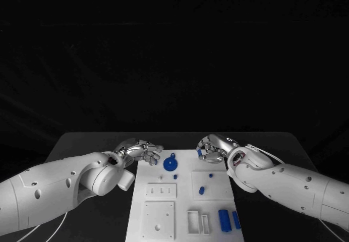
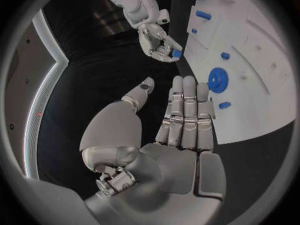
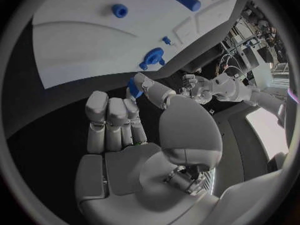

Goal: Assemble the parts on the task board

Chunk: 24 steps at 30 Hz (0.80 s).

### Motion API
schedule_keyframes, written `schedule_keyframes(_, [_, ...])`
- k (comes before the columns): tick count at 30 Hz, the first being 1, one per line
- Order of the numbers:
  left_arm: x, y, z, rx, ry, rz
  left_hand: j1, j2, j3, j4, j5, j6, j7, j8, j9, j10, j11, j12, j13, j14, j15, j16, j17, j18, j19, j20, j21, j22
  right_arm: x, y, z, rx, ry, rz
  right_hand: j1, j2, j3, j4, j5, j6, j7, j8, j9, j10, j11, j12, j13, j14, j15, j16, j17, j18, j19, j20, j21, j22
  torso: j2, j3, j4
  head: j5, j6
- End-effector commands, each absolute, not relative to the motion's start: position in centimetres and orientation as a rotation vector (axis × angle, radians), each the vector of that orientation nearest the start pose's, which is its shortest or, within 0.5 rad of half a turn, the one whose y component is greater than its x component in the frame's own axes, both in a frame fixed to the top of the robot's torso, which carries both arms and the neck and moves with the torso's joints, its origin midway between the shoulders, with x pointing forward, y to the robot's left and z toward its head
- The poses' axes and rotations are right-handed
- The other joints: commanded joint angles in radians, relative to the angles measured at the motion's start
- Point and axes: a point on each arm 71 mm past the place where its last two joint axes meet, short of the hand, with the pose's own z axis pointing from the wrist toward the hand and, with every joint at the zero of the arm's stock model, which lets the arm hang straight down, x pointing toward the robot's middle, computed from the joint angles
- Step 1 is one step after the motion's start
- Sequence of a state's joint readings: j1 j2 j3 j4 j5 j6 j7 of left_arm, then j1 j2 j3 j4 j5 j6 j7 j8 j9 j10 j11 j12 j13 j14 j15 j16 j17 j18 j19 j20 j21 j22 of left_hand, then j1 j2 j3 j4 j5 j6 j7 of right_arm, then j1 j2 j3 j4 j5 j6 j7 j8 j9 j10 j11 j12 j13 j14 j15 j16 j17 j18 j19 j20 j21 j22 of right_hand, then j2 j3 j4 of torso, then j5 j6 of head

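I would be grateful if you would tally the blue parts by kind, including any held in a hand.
Gear: 1
Long cylinders: 2
Small pieces on the task board: 5
Piece pinched in the right hand: 1
Total: 9

A black table (image 1: pixel 87 146) stands against a dark backdrop (image 1: pixel 174 60).

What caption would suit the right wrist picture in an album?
Right hand pinching a small blue part beside the white task board, blue gear ahead.
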State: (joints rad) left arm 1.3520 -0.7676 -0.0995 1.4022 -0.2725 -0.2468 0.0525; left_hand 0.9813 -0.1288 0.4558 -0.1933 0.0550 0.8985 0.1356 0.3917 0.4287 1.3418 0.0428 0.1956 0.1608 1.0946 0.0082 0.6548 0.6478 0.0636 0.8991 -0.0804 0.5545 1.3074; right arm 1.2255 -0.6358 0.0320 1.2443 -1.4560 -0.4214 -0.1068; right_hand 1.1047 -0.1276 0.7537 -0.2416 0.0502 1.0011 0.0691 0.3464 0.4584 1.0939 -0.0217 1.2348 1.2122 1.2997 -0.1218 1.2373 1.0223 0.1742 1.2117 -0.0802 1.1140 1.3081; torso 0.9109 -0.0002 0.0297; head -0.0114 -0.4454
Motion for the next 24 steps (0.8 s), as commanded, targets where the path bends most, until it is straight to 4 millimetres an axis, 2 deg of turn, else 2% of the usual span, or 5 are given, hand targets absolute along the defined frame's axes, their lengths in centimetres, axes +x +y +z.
schedule_keyframes(1, [52.6, 19.2, -15.4, -0.83, 1.867, -1.166, -0.026, -0.006, -0.002, 0.02, -0.002, 0.009, -0.002, -0.007, -0.002, 0.01, -0.002, 0.004, 0.007, 0.002, -0.006, 0.014, 0.005, 0.004, 0.0, -0.008, 0.013, 0.025, 54.7, -16.6, -15.7, -0.058, 1.52, 0.517, 0.001, 0.006, 0.006, -0.003, -0.001, 0.032, 0.022, 0.014, 0.029, 0.007, 0.002, 0.005, 0.002, 0.001, -0.006, -0.006, 0.002, 0.088, 0.002, -0.007, 0.006, 0.014, -0.018, -0.0006, -0.0021, 0.002, -0.002])
schedule_keyframes(10, [53.0, 16.4, -15.8, -0.813, 1.912, -1.099, -0.067, -0.06, 0.009, 0.062, -0.006, -0.024, 0.015, -0.037, -0.016, -0.035, 0.02, -0.028, 0.009, -0.044, 0.008, 0.011, -0.003, -0.006, -0.038, -0.003, 0.014, 0.02, 53.6, -13.2, -15.2, -0.066, 1.506, 0.546, -0.002, 0.002, 0.017, -0.007, -0.001, 0.033, 0.021, 0.015, 0.031, 0.009, 0.002, 0.003, 0.001, 0.002, -0.006, -0.008, 0.001, 0.088, 0.005, -0.006, 0.005, 0.012, -0.038, -0.0003, 0.003, 0.008, -0.01])
schedule_keyframes(14, [53.0, 15.6, -15.9, -0.787, 1.925, -1.081, -0.082, -0.074, 0.017, 0.086, -0.006, -0.022, 0.015, -0.037, -0.016, -0.036, 0.02, -0.03, 0.013, -0.047, 0.01, 0.013, -0.004, -0.005, -0.041, -0.001, 0.016, 0.02, 53.2, -12.3, -15.1, -0.074, 1.505, 0.559, -0.003, 0.0, 0.023, -0.008, -0.001, 0.034, 0.021, 0.015, 0.032, 0.011, 0.002, 0.004, 0.001, 0.003, -0.006, -0.008, 0.001, 0.088, 0.006, -0.006, 0.005, 0.012, -0.044, -0.0001, -0.0003, 0.012, -0.015])
schedule_keyframes(19, [53.2, 15.3, -16.0, -0.792, 1.918, -1.053, -0.101, -0.101, 0.041, 0.139, -0.006, -0.019, 0.013, -0.037, -0.016, -0.039, 0.021, -0.034, 0.019, -0.053, 0.011, 0.017, -0.007, -0.002, -0.048, 0.0, 0.019, 0.02, 52.8, -11.3, -15.0, -0.084, 1.509, 0.579, -0.004, -0.001, 0.027, -0.009, -0.001, 0.035, 0.021, 0.015, 0.032, 0.013, 0.001, 0.004, 0.001, 0.004, -0.006, -0.009, 0.0, 0.088, 0.008, -0.006, 0.004, 0.011, -0.048, 0.0012, -0.0012, 0.014, -0.019])
schedule_keyframes(24, [53.4, 15.2, -16.0, -0.792, 1.917, -1.043, -0.102, -0.107, 0.047, 0.155, -0.005, -0.02, 0.014, -0.038, -0.016, -0.043, 0.022, -0.037, 0.022, -0.057, 0.013, 0.017, -0.009, -0.002, -0.053, 0.002, 0.021, 0.02, 52.3, -10.6, -15.0, -0.095, 1.509, 0.599, -0.006, -0.002, 0.03, -0.009, -0.001, 0.035, 0.021, 0.015, 0.033, 0.014, 0.001, 0.004, 0.001, 0.005, -0.006, -0.01, 0.0, 0.088, 0.009, -0.006, 0.004, 0.011, -0.046, 0.002, 0.0008, 0.019, -0.022])
